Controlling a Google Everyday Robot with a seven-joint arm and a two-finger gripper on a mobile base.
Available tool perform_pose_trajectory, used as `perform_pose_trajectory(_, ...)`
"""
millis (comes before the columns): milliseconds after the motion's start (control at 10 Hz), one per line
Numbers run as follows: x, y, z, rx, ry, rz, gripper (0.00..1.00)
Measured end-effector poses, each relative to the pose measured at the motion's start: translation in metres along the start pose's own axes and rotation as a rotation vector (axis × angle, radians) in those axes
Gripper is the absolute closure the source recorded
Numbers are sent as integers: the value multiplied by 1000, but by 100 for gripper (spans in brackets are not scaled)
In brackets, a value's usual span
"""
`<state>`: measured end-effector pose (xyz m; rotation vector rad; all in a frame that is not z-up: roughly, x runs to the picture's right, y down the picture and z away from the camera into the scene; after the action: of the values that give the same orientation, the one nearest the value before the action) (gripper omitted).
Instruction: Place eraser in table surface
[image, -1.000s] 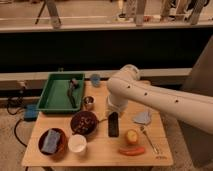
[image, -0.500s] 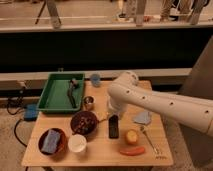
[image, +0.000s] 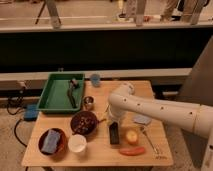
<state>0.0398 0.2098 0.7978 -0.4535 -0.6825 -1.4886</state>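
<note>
The eraser (image: 114, 133) is a small flat black block above the pale wooden table surface (image: 95, 156), between the dark bowl (image: 83, 122) and a yellow fruit (image: 131, 136). My gripper (image: 114, 119) hangs straight down from the white arm (image: 150, 107), right over the eraser's far end. The gripper's tip meets the eraser's top edge; it still holds it.
A green tray (image: 50, 97) with tools sits at the back left, with a blue cup (image: 95, 79) and a metal can (image: 88, 102) beside it. A white cup (image: 77, 143) and a brown bowl holding a blue sponge (image: 51, 141) are at the front left. A blue-grey pad (image: 141, 119), a fork (image: 149, 140) and an orange carrot (image: 132, 150) lie to the right.
The arm has lowered toward the table. The eraser has come down with it, a little toward the front edge.
</note>
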Motion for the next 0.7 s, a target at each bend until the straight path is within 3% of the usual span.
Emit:
perform_pose_trajectory(200, -4, 1, 16, 13, -40, -3, 91)
perform_pose_trajectory(700, -8, -4, 16, 34, -64, -11, 40)
